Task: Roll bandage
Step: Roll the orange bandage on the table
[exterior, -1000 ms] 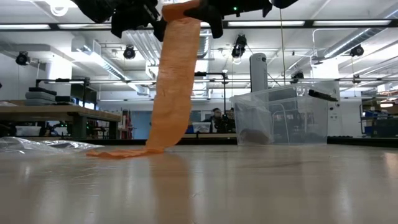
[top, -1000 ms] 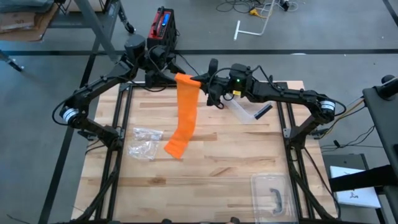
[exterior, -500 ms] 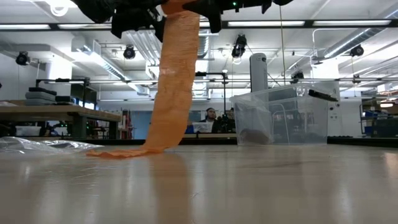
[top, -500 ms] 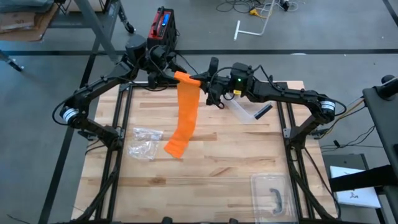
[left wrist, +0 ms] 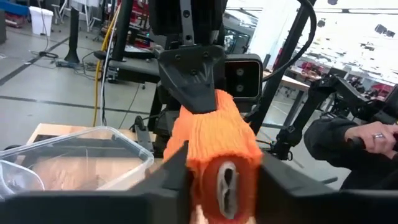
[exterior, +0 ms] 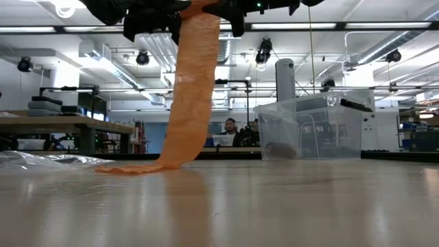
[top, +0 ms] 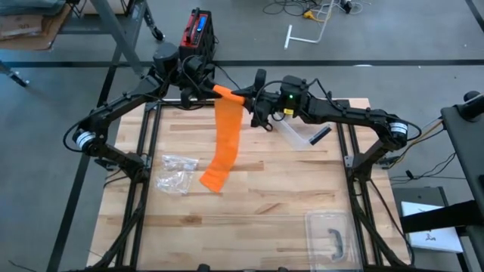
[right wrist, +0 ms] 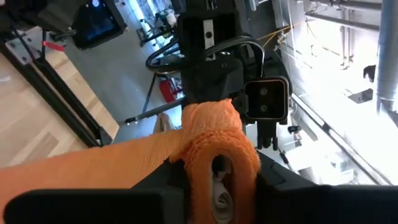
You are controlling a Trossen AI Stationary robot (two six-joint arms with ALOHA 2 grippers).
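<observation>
a wooden table [top: 249, 204] of pale planks. toward nine o'clock on it lies a crumpled clear plastic bag [top: 175, 173], showing in the low view as a flat glint at the table's edge. near five o'clock sits a clear lid [top: 333, 236] with a dark handle. toward two o'clock stands a clear plastic bin [exterior: 312, 132], something dark resting on its rim. off the table at twelve o'clock, a red and black box [top: 196, 32] on the grey floor. farther toward one o'clock, a white frame [top: 306, 32] and loose cables. across the room, a person [exterior: 229, 130] sits at a desk; another person's sleeve and hand [left wrist: 367, 134] show in the left wrist view.
</observation>
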